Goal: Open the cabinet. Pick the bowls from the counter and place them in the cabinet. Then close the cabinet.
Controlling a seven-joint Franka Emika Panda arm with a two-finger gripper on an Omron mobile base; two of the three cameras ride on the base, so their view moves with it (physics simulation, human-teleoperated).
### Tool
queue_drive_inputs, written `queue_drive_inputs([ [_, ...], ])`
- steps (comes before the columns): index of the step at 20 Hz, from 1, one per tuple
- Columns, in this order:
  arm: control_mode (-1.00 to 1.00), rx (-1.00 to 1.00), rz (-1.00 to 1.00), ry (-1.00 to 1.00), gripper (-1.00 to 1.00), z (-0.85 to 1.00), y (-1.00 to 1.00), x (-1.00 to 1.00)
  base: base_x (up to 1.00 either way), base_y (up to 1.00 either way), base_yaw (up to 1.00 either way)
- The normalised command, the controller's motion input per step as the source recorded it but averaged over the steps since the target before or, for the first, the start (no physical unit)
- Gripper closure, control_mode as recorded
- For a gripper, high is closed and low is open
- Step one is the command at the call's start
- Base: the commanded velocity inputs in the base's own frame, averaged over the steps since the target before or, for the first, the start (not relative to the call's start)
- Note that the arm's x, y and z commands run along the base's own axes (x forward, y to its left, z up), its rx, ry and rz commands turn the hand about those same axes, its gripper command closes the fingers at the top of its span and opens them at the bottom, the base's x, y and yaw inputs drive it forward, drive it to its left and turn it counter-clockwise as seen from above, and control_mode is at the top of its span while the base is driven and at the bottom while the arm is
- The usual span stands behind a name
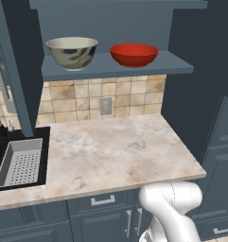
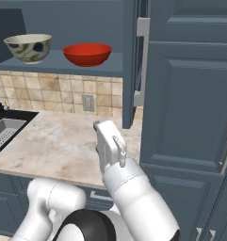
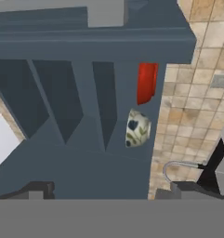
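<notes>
The cabinet (image 1: 177, 64) stands open, its right door (image 2: 130, 61) swung out toward me with the silver bar handle (image 2: 142, 61) on its edge. On the inner shelf (image 2: 58, 67) sit both bowls: the cream-white bowl (image 1: 72, 52) (image 2: 28, 47) on the left and the red bowl (image 1: 133, 54) (image 2: 87, 53) to its right, a small gap between them. My gripper (image 3: 111, 193) hangs over the counter (image 2: 58, 146) below the shelf, open with nothing between its fingertips. The rolled hand view looks up at the cabinet underside, with the red bowl (image 3: 146, 82) and the cream-white bowl (image 3: 137, 128) seen sideways.
A black sink (image 1: 21, 160) with a perforated grey tray is set into the counter's left end, and a faucet (image 3: 178, 165) stands behind it. A tall dark cupboard (image 2: 190, 94) walls off the right side. Drawers and small doors (image 1: 103, 212) run below the counter (image 1: 115, 151).
</notes>
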Motion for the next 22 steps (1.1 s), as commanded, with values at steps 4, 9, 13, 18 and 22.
queue_drive_inputs([
  [4,-1.00,0.10,0.04,-0.05,-1.00,0.00,-0.44,0.01,0.00,0.00,0.00],
  [9,-1.00,0.04,0.00,0.01,-1.00,0.06,-0.15,0.06,0.00,0.00,0.00],
  [13,-1.00,0.07,0.00,0.05,-1.00,0.13,-0.39,-0.14,0.00,0.00,0.00],
  [18,-1.00,0.03,0.00,0.12,-1.00,0.03,-0.41,-0.09,0.00,0.00,0.00],
  [22,-1.00,0.04,0.00,0.10,-1.00,0.03,-0.41,-0.01,0.00,0.00,0.00],
])
